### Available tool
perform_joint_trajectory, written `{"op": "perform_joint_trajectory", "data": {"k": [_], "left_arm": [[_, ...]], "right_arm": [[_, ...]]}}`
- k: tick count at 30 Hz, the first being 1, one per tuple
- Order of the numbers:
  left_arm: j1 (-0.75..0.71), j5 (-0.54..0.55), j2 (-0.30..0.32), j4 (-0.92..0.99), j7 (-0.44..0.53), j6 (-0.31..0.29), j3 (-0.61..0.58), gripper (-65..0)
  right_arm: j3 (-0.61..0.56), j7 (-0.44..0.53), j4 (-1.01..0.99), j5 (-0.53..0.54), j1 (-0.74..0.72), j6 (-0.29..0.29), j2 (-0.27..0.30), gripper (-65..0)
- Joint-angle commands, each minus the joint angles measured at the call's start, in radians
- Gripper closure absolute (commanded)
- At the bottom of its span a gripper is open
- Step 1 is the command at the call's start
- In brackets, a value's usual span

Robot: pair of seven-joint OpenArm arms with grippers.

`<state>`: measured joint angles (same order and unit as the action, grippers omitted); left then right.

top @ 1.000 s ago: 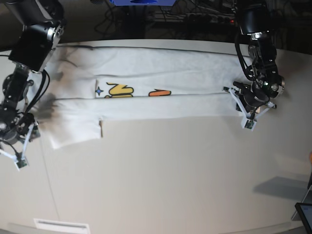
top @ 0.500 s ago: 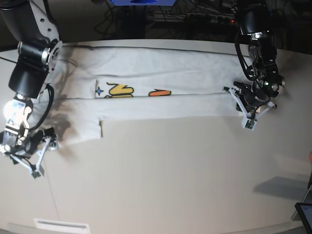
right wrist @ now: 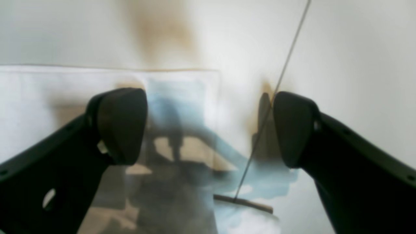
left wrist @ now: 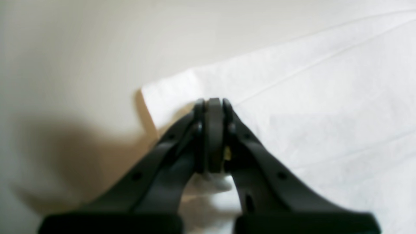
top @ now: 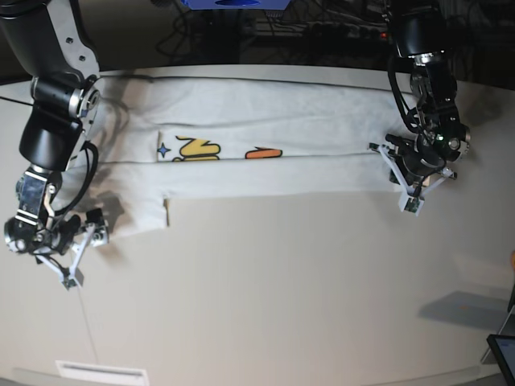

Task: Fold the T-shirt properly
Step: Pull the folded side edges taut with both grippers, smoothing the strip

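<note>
You can't read the T-shirt (top: 265, 121) print (folds hide most); the right wrist view is blurred, and the tablet (top: 503, 354) is edge-cropped.

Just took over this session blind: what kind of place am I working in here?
Looks like a robotics lab bench, not a home. Two arms work over a plain pale table, a T-shirt lies spread across it, and cables and dark equipment crowd the far edge. A screen corner shows at the table's near side.

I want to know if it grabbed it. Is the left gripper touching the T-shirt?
Touching. In the left wrist view, the left gripper has its jaws shut on the corner of the white T-shirt.
</note>
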<state>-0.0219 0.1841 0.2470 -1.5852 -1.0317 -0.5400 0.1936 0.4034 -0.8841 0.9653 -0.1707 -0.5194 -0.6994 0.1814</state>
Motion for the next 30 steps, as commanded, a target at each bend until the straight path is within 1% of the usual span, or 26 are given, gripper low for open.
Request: {"op": "perform_joint_trajectory", "data": {"k": [1,13,14,15,20,24,25,26,30], "left_arm": [[0.007,-0.008,0.013,-0.007,-0.017,-0.001,0.002,0.0],[0.007,-0.008,0.012,-0.007,-0.017,0.001,0.002,0.0],[0.007,-0.008,0.012,-0.005,-0.017,0.001,0.002,0.0],[0.007,-0.008,0.012,-0.005,-0.017,0.001,0.002,0.0],[0.007,-0.008,0.012,-0.005,-0.017,0.001,-0.001,0.0],[0.007,-0.008,0.012,-0.005,-0.017,0.001,0.002,0.0],[0.007,-0.008,0.012,-0.005,-0.017,0.001,0.002,0.0],[0.007,-0.008,0.012,-0.005,-0.017,0.001,0.000,0.0],[0.007,-0.008,0.012,-0.005,-0.017,0.002,-0.004,0.0]], "right_arm": [[-0.001,0.015,0.016,0.007,-0.029,0.001,0.003,-58.8],[-0.002,0.018,-0.006,0.006,-0.012,0.001,-0.010,-58.0],[-0.002,0.018,-0.021,0.006,-0.014,0.001,-0.010,-56.0],[-0.002,0.019,-0.038,0.006,-0.017,0.001,-0.010,-52.7],[-0.002,0.047,-0.093,0.006,-0.018,0.001,-0.010,-25.2],[-0.002,0.053,-0.122,0.006,-0.018,0.001,-0.010,-6.4],[-0.002,0.053,-0.122,0.006,-0.018,0.001,-0.010,-2.8],[-0.002,0.053,-0.122,0.006,-0.018,0.001,-0.010,0.0],[-0.002,0.047,-0.121,0.006,-0.018,0.001,-0.010,-0.3]]}}
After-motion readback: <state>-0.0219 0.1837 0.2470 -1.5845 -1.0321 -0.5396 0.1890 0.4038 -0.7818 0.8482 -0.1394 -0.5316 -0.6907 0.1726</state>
